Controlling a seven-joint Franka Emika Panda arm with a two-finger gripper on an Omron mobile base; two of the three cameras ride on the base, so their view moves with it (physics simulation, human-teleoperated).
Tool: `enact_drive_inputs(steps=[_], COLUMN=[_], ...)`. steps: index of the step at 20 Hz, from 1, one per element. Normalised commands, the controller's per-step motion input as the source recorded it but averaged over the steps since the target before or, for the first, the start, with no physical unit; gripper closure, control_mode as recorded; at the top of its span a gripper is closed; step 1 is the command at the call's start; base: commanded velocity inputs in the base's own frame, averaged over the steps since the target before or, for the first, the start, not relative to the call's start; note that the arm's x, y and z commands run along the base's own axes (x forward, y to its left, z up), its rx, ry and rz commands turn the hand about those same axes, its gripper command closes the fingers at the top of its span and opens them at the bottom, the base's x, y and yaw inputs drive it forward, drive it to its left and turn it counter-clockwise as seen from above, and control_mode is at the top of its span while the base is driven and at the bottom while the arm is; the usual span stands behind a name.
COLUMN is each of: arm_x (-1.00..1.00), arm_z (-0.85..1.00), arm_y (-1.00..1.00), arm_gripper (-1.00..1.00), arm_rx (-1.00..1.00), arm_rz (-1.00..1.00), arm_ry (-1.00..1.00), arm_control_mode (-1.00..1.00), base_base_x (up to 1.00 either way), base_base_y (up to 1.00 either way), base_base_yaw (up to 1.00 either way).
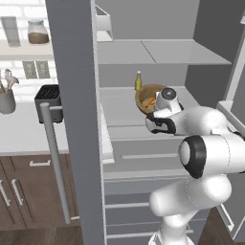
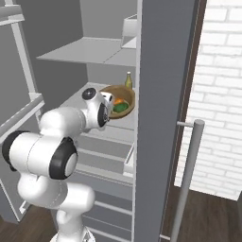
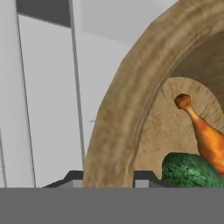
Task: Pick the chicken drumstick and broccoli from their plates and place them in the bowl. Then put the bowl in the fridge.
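The fridge (image 1: pixel 72 119) stands open, and the brown wooden bowl (image 1: pixel 145 97) hangs tilted over its middle shelf (image 1: pixel 119 103). My gripper (image 3: pixel 109 179) is shut on the bowl's near rim (image 3: pixel 118 127), one fingertip on either side of it. Inside the bowl lie the golden-orange chicken drumstick (image 3: pixel 208 135) and the dark green broccoli (image 3: pixel 188 170). From the right side, the bowl (image 2: pixel 124 96) shows both foods, the drumstick (image 2: pixel 118 101) above the broccoli (image 2: pixel 121 108), with my hand (image 2: pixel 101 109) at its left edge. The plates are out of view.
A yellow-green bottle (image 1: pixel 138 81) stands on the shelf just behind the bowl. Drawers (image 1: pixel 139 158) sit below the shelf. The fridge door (image 2: pixel 163 94) with its bar handle (image 2: pixel 189 175) flanks the opening. A black toaster (image 1: pixel 49 103) and a utensil holder (image 1: pixel 6 98) stand on the counter at left.
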Motion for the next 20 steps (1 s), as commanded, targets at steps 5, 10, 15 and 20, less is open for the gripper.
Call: enact_drive_inputs(steps=[5, 10, 15, 20], arm_x=[0.28, 0.24, 0.18, 0.26], arm_z=[-0.07, -0.06, -0.16, -0.18], arm_y=[-0.17, -0.21, -0.15, -0.10], arm_gripper=[1.00, 1.00, 1.00, 1.00], arm_rx=[0.00, 0.01, 0.02, 0.00], arm_rz=[-0.01, 0.00, 0.00, 0.00], arm_ry=[0.07, 0.12, 0.12, 0.07], arm_control_mode=[-1.00, -1.00, -1.00, -1.00], base_base_x=[0.00, 0.00, 0.00, 0.00], base_base_y=[0.00, 0.00, 0.00, 0.00], base_base_yaw=[0.00, 0.00, 0.00, 0.00])
